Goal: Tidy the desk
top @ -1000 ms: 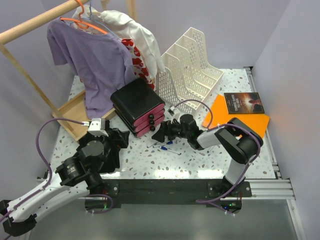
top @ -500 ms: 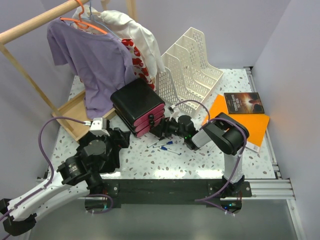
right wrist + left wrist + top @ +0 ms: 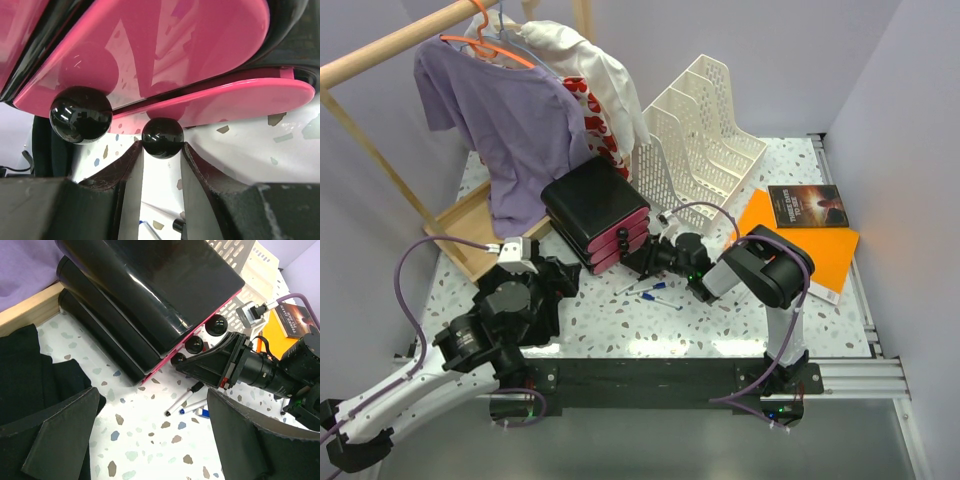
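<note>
A black drawer box (image 3: pixel 592 203) with pink drawer fronts and three round black knobs stands on the speckled white desk (image 3: pixel 720 322). My right gripper (image 3: pixel 638 262) reaches left to the box front, and its two fingers press on either side of the lowest knob (image 3: pixel 162 137); the gripper (image 3: pixel 162 148) is shut on it. A second knob (image 3: pixel 81 114) sits up and to the left. My left gripper (image 3: pixel 152 407) hovers open over bare desk (image 3: pixel 140 440), just short of the box (image 3: pixel 150 285). Loose pens (image 3: pixel 186 399) lie under the right gripper (image 3: pixel 215 365).
A cream wire file rack (image 3: pixel 705 130) stands behind the box. An orange folder (image 3: pixel 840 250) with a dark book (image 3: pixel 805 205) lies at the right. A clothes rack with a purple shirt (image 3: pixel 510 130) and wooden base (image 3: pixel 460 230) fills the back left. Pens (image 3: pixel 648 290) lie mid-desk.
The right gripper moved left up to the drawer box and narrowed its jaws from wide open onto the lowest knob. The left arm stayed where it was.
</note>
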Motion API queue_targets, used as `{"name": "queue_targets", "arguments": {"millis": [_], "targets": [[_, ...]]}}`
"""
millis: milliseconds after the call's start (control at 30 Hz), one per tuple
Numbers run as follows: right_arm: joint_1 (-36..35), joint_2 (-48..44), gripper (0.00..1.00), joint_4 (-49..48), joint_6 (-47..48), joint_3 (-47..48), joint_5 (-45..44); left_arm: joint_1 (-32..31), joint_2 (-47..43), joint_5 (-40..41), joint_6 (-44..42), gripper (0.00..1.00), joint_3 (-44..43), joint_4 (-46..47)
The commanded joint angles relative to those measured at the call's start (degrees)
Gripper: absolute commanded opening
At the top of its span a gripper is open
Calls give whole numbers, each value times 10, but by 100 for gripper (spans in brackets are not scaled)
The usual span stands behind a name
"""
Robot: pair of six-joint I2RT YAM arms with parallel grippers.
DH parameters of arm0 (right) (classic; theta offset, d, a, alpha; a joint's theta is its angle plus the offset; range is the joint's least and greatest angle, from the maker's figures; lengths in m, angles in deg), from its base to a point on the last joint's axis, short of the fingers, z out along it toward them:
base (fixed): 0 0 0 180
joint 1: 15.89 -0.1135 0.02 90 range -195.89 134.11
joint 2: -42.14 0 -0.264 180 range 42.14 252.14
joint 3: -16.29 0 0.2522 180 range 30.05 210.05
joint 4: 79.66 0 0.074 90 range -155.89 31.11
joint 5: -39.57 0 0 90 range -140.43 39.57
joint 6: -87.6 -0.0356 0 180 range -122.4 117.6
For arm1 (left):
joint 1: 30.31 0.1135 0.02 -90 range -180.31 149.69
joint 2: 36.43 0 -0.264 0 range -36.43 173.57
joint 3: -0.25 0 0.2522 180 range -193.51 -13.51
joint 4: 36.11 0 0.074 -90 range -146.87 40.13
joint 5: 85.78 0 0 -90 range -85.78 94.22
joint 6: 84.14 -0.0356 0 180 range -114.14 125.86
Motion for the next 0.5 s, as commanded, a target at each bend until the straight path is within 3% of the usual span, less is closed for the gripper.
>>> {"name": "queue_targets", "arguments": {"millis": [0,333,467], "targets": [[4,-21,17,-31,2,-11,-12,3,-7,3,12,94,2,2],[29,-123,16,102,58,-75,46,3,-6,-13,10,95,13,7],[38,-149,26,148,75,-88,100,3,-10,-15,3,95,20,15]]}}
